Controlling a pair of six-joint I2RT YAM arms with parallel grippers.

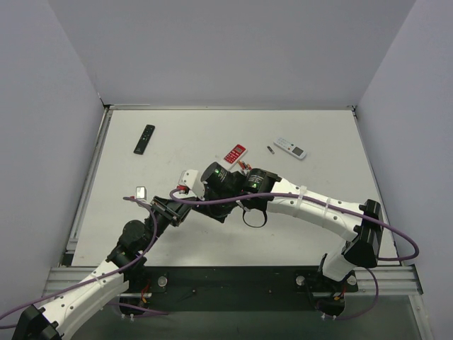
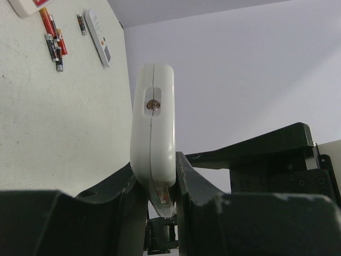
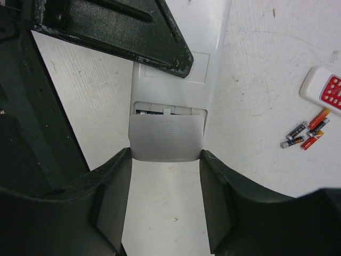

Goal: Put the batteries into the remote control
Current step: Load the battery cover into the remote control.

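Observation:
My left gripper (image 2: 160, 178) is shut on the lower end of the white remote control (image 2: 153, 122) and holds it on edge above the table, left of centre in the top view (image 1: 189, 177). In the right wrist view the remote's plain back (image 3: 173, 90) faces the camera. Its grey cover (image 3: 167, 141) is slid partly off, showing a slot. My right gripper (image 3: 166, 157) grips the cover's two side edges. Several batteries (image 3: 306, 133) lie loose on the table beside the red-and-white remote (image 3: 325, 90); they also show in the left wrist view (image 2: 53, 37).
A slim black remote (image 1: 144, 139) lies at the back left. A second white remote (image 1: 290, 147) lies at the back right with a single battery (image 1: 270, 149) beside it. A small grey rectangular piece (image 1: 140, 191) is mounted on the left arm. Both grippers (image 1: 202, 183) meet mid-table.

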